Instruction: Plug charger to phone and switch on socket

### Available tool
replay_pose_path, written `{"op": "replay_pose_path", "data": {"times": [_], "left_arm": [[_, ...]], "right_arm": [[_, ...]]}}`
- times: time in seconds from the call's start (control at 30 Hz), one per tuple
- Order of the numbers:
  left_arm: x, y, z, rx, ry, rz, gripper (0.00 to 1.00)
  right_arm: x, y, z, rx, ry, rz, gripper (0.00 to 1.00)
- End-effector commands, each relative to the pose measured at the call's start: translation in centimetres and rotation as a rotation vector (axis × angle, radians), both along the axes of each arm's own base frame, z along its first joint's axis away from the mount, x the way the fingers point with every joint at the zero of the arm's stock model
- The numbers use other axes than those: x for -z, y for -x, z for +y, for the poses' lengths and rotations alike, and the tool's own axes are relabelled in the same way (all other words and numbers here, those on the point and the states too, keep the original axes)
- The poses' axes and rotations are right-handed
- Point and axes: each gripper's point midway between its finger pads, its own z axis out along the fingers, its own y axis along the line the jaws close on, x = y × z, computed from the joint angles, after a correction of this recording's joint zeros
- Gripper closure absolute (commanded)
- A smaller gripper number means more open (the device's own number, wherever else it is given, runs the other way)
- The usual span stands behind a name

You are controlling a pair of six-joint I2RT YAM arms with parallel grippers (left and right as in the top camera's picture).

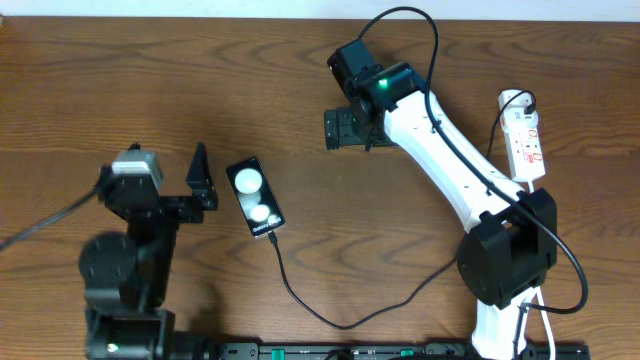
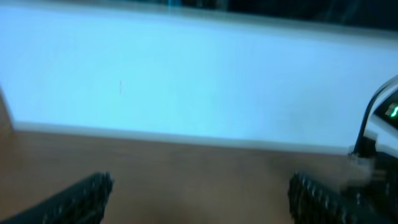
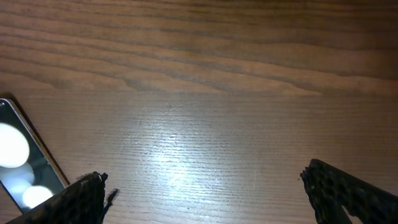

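The phone [image 1: 255,198], a black slab with two white round spots, lies on the wooden table left of centre. It also shows at the left edge of the right wrist view [image 3: 15,165]. The charger [image 1: 300,300], a thin black cable, meets the phone's near end and loops toward the right arm's base. The socket [image 1: 526,140], a white strip with red markings, lies at the far right. My left gripper [image 1: 203,182] is open and empty just left of the phone; its fingers show wide apart [image 2: 200,182]. My right gripper [image 1: 330,130] is open and empty over bare table, right of the phone [image 3: 204,174].
The right arm's white body [image 1: 450,170] stretches between the socket and the phone. Thick black robot cables [image 1: 420,30] arc over the far table. The left wrist view is blurred and shows a pale wall [image 2: 186,74] beyond the table.
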Motion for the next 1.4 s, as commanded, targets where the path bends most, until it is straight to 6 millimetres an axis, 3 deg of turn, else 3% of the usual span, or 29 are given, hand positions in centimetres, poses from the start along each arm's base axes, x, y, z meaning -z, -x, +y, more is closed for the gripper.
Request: {"op": "replay_pose_path", "data": {"times": [0.0, 0.13, 0.57, 0.8, 1.07, 1.37], "left_arm": [[0.9, 0.7, 0.0, -0.001, -0.002, -0.094, 0.08], [1.8, 1.9, 0.0, -0.003, -0.005, -0.217, 0.08], [8.6, 3.4, 1.0, -0.043, -0.033, -0.232, 0.08], [11.8, 2.8, 1.3, -0.055, -0.037, -0.1, 0.08], [18.6, 2.9, 1.3, -0.05, -0.042, 0.176, 0.08], [18.4, 2.9, 1.5, -0.058, -0.042, 0.17, 0.08]], "right_arm": [[-1.9, -0.2, 0.2, -0.017, -0.004, -0.05, 0.01], [-1.9, -0.2, 0.2, -0.017, -0.004, -0.05, 0.01], [-1.9, -0.2, 0.2, -0.017, -0.004, -0.05, 0.01], [-1.9, -0.2, 0.2, -0.016, -0.004, -0.051, 0.01], [-1.9, -0.2, 0.2, -0.017, -0.004, -0.05, 0.01], [-1.9, -0.2, 0.2, -0.016, -0.004, -0.051, 0.01]]}}
